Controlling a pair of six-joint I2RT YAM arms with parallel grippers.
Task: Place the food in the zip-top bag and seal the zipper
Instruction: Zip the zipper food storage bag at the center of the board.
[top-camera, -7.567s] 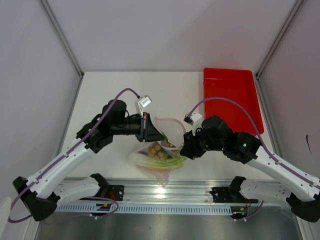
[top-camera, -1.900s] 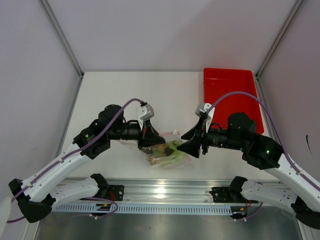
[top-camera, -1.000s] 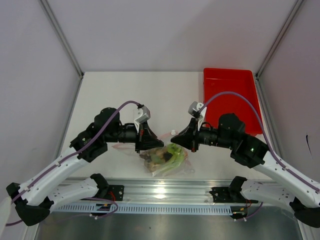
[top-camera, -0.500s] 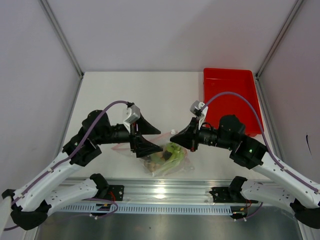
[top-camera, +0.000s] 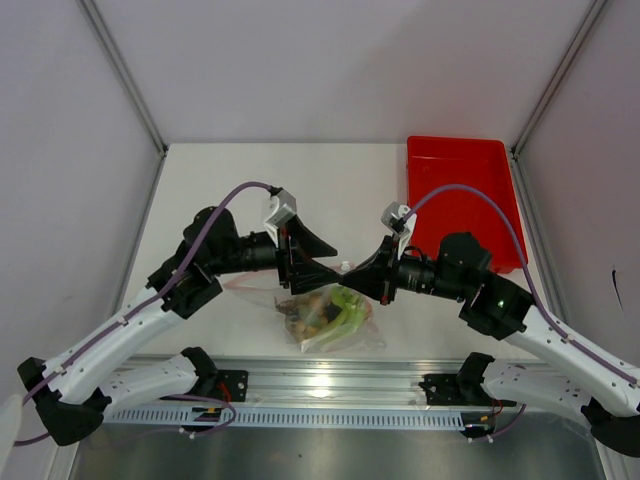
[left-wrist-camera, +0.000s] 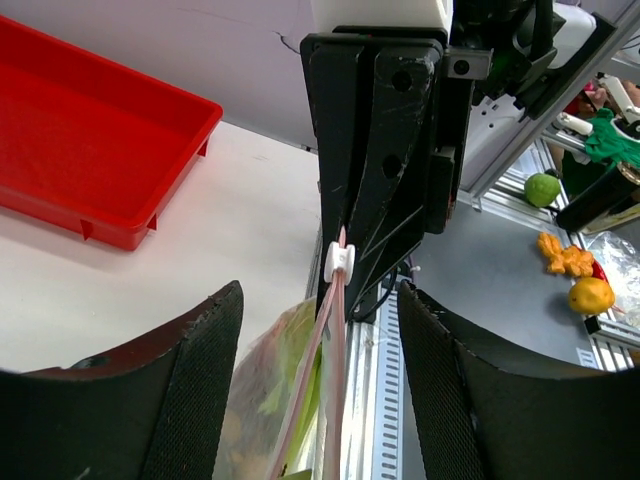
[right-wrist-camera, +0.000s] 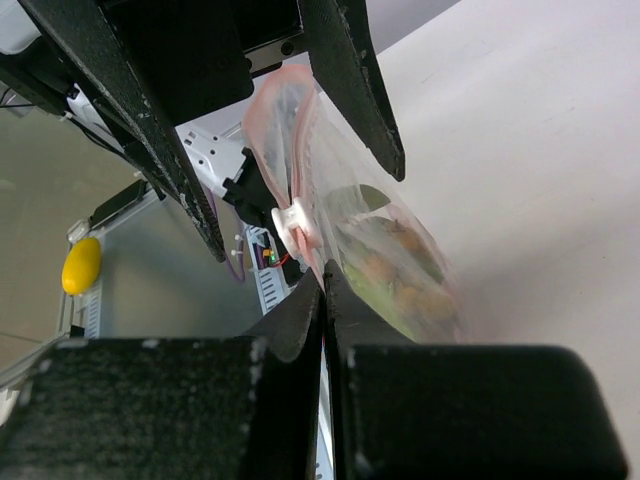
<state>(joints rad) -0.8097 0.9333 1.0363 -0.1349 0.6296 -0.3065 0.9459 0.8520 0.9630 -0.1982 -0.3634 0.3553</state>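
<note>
1. L gripper (left-wrist-camera: 320, 298): you see its fingers (left-wrist-camera: 190, 390) spread wide, one on each side of the zipper (left-wrist-camera: 335, 330). Neither pad touches the strip in the L wrist view.
2. R gripper (right-wrist-camera: 322, 288): fingers pressed together, pinching the zip-top bag (right-wrist-camera: 390, 250) at its zipper end, just below the white slider (right-wrist-camera: 297, 226). The contact itself is hidden between the pads.
3. The bag sits between the two grippers, near the front edge of the table (top-camera: 230, 180). Its zipper edge is lifted up to them and the body sags toward you.
4. The food (top-camera: 325, 308) is inside the bag. From the top cam you can pick out the green stalk (top-camera: 345, 303) and some roundish yellow-brown grapes (top-camera: 306, 310). You can't separate the wedge from them because of crumpled plastic and glare.
5. In the R wrist view the pink rim past the slider bows out in a loop, so that stretch is probably unsealed. It's hard to be sure, as the L gripper's dark fingers cover part of it.
6. The bag contents in the R wrist view are only a green/brown blur.
7. The red tray (top-camera: 460, 195) is far right, well apart from the bag. In the L wrist view the frame edge cuts it off.
</note>
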